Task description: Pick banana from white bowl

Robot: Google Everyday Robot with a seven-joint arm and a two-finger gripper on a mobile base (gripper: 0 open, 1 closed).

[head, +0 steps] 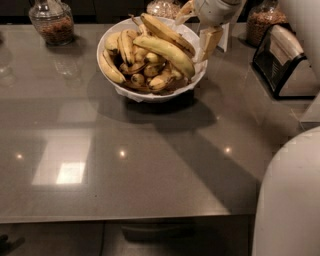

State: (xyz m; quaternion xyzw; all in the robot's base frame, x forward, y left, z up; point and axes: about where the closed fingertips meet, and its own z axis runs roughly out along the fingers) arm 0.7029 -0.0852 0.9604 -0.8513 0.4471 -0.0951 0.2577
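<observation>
The white bowl [150, 95] stands at the back middle of the grey table and is full of bananas. The banana [167, 33], long, nearly straight and brown-speckled, lies on top of the pile, running from the bowl's back towards its right rim. A smoother curved banana [167, 54] lies just in front of it, with small stubby ones below. My gripper [198, 27] hangs over the bowl's right rim, open, with one finger [210, 42] just outside the rim and the other behind the banana's right end. It holds nothing.
Glass jars stand at the back left [51, 22], behind the bowl [162, 7] and at the back right [270, 20]. A black and white holder [280, 60] sits right of the bowl. A white part of my body [290, 200] fills the lower right corner. The table's front edge [125, 217] runs across below.
</observation>
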